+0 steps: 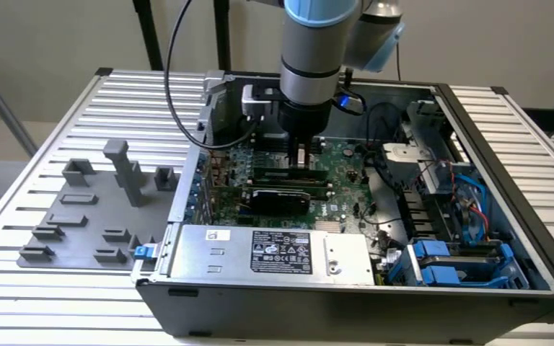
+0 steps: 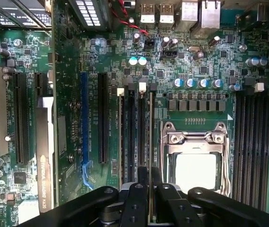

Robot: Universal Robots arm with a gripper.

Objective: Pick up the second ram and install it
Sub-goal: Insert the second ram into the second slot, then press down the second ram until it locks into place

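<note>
In the wrist view my gripper (image 2: 149, 189) is shut on the second ram (image 2: 151, 132), a thin green stick seen edge-on. It stands upright along the black memory slot closest to the CPU socket (image 2: 193, 161). Whether it is seated in the slot I cannot tell. Another thin stick (image 2: 121, 137) stands edge-on in a slot two rows away. In the exterior view the gripper (image 1: 301, 160) reaches straight down into the open computer case (image 1: 508, 216), low over the middle of the motherboard (image 1: 345, 194).
Grey holder blocks (image 1: 123, 173) stand on the slatted table at the exterior view's left. The power supply (image 1: 267, 252) fills the case's near side, blue drive bays (image 1: 450, 263) its right. A graphics card (image 2: 44, 156) and more memory slots (image 2: 253, 137) flank the work area.
</note>
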